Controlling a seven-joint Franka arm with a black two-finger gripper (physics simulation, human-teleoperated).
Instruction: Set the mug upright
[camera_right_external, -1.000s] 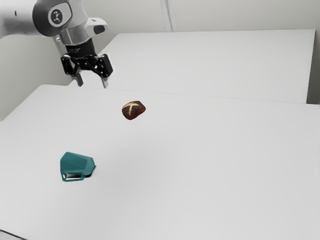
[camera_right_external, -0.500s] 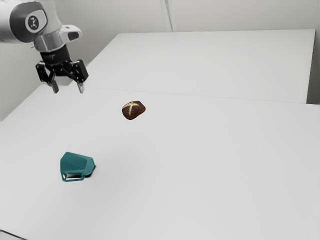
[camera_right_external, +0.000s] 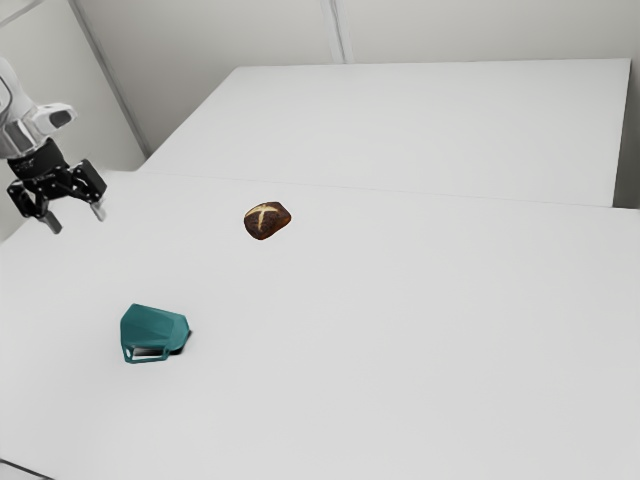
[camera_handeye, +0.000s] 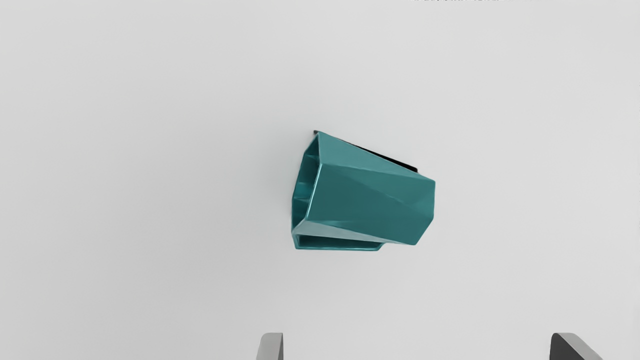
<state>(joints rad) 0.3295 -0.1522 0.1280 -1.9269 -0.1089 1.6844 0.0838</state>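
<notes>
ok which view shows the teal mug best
The wrist view: there the teal mug looks largest, with its open mouth, faceted side and looped handle plain to see. The exterior view shows it smaller, lying on its side with the handle visible, but I can't make out the mouth's inside there.

Two objects of two different kinds lie on the smooth white table (camera_right_external: 400, 350): one teal, faceted, tapering mug (camera_handeye: 370, 205) with a glossy surface, and one dark brown, rounded lump (camera_right_external: 262, 226) marked with a pale cross, its material unclear.
</notes>
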